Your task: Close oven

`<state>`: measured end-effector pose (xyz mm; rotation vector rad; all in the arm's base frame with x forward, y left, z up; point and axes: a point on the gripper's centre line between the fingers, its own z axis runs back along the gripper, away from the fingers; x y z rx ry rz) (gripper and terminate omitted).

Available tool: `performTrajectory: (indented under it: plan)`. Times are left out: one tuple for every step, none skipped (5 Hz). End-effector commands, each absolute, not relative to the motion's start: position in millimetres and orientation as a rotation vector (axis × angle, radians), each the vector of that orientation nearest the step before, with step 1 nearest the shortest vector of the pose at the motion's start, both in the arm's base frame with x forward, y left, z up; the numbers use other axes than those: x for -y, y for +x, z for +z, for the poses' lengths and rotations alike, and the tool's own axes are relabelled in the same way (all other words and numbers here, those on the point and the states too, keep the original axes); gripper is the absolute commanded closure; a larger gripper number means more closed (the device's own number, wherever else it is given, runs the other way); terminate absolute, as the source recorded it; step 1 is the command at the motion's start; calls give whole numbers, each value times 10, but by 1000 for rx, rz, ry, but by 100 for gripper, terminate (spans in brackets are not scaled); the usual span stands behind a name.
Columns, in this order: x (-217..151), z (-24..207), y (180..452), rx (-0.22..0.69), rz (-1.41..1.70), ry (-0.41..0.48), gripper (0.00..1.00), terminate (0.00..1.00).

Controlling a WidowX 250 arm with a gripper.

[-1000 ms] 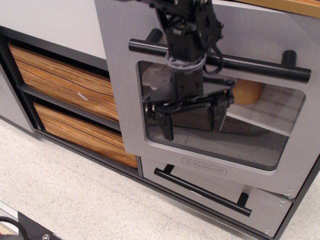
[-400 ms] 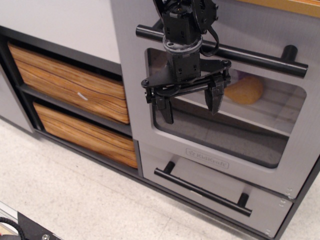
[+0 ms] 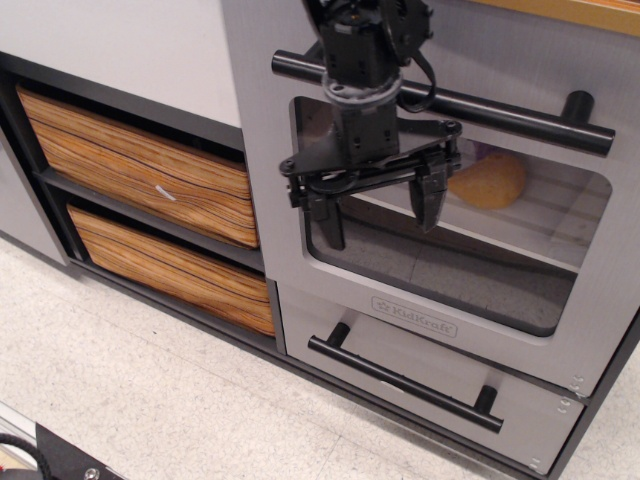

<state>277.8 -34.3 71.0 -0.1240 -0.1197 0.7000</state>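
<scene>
The oven's brushed-grey door [image 3: 260,150] fills the upper right and lies flush against the cabinet front. Its long black bar handle [image 3: 500,112] runs across the top. Through the clear rounded window [image 3: 500,265] I see a pale ribbed rack [image 3: 545,225] with a round tan bun [image 3: 490,180] on it. My black gripper [image 3: 379,220] hangs in front of the window just below the handle. Its two fingers are spread wide and hold nothing.
A narrow grey drawer [image 3: 520,425] with a smaller black bar handle [image 3: 400,382] sits below the oven. Two striped wood-grain drawers [image 3: 130,165] [image 3: 160,265] stack at left. Pale speckled floor [image 3: 150,400] lies in front.
The oven door has swung from ajar to flush against the cabinet. My gripper moved with it, toward the oven and slightly up, staying open.
</scene>
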Motion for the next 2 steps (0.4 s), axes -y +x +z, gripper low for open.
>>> performTrajectory:
  plan:
    - [251, 891, 2837, 163, 701, -146, 0, 0]
    - [251, 891, 2837, 163, 701, -146, 0, 100]
